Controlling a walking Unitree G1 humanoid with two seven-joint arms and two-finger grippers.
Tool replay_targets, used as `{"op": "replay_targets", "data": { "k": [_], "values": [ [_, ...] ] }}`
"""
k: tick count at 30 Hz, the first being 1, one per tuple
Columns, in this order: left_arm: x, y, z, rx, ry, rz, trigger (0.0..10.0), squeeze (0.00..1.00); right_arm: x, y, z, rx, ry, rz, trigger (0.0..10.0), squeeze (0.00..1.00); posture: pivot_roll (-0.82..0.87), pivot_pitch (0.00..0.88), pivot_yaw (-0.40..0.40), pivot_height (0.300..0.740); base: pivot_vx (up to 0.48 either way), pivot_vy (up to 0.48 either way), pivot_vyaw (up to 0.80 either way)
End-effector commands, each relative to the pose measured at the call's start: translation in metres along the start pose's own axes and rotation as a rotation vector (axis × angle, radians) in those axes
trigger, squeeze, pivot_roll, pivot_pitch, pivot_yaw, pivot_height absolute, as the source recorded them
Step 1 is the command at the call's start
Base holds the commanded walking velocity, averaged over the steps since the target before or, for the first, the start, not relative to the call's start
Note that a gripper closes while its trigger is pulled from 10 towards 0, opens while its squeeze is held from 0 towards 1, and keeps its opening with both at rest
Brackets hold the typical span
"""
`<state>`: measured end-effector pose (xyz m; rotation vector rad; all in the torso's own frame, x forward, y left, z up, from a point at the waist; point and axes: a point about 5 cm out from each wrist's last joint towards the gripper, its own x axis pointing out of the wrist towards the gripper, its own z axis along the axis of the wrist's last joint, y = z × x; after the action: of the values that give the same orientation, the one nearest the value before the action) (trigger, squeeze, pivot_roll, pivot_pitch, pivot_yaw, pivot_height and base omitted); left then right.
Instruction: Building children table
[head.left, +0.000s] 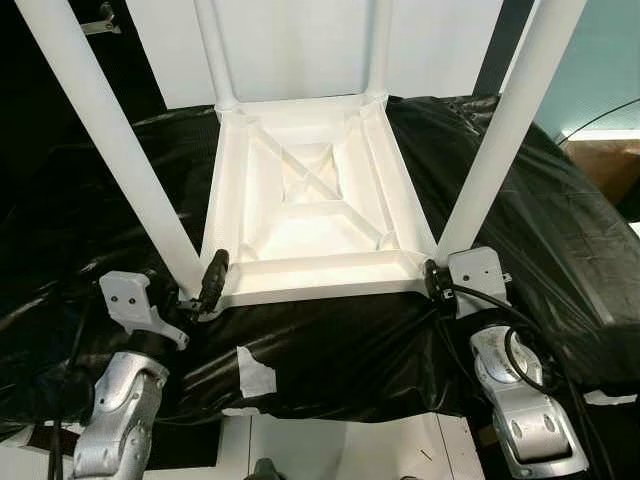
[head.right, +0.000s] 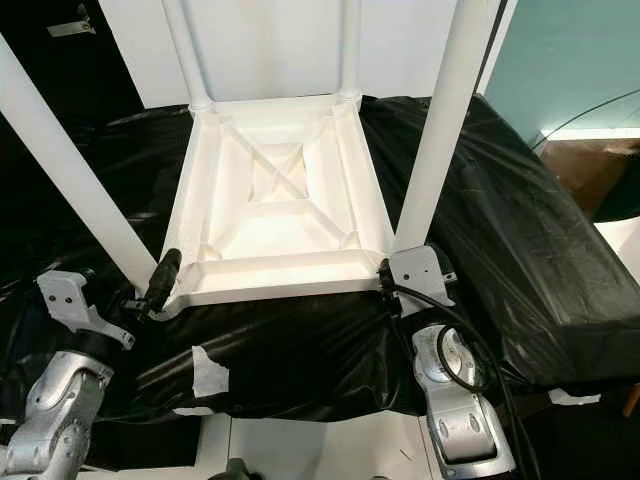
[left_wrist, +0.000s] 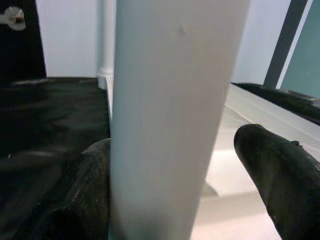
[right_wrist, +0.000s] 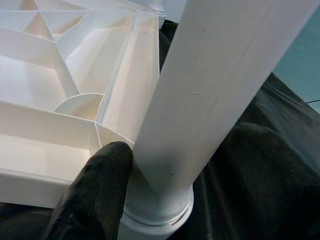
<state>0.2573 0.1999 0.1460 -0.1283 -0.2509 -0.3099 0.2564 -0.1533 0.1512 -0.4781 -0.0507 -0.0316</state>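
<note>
The white plastic children's table (head.left: 310, 200) lies upside down on a surface covered in black plastic sheeting (head.left: 560, 230), its ribbed underside facing up and all four legs standing upright at the corners. The left hand (head.left: 205, 290) sits at the base of the near left leg (head.left: 110, 130), its black fingers (left_wrist: 280, 175) spread either side of the leg, one pressed against it, the other clear of it. The right hand (head.left: 437, 282) is at the foot of the near right leg (head.left: 505, 130); one finger (right_wrist: 95, 195) touches the socket, but I cannot tell whether it grips. A strip of white tape (head.left: 255, 372) is stuck on the sheeting's front edge.
</note>
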Motion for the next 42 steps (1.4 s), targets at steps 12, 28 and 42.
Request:
{"op": "replay_targets", "data": {
  "k": [12,28,42],
  "values": [
    [0.0013,-0.0059,-0.0041,0.014,0.015,-0.048,10.0,0.00,0.0008,0.0002,-0.0036,0.012,0.019,0.009,10.0,0.00,0.00,0.066,0.024,0.740,0.000,0.000,0.00],
    [0.0011,-0.0046,-0.0075,0.031,0.034,-0.036,10.0,0.00,0.0013,0.0016,-0.0038,0.012,0.019,0.015,10.0,0.00,0.01,0.069,0.026,0.740,0.000,0.000,0.00],
    [0.0020,-0.0078,-0.0081,0.036,0.038,-0.049,10.0,0.00,0.0017,0.0005,-0.0029,0.013,0.017,0.014,10.0,0.00,0.00,0.069,0.028,0.740,0.000,0.000,0.00]
  ]
}}
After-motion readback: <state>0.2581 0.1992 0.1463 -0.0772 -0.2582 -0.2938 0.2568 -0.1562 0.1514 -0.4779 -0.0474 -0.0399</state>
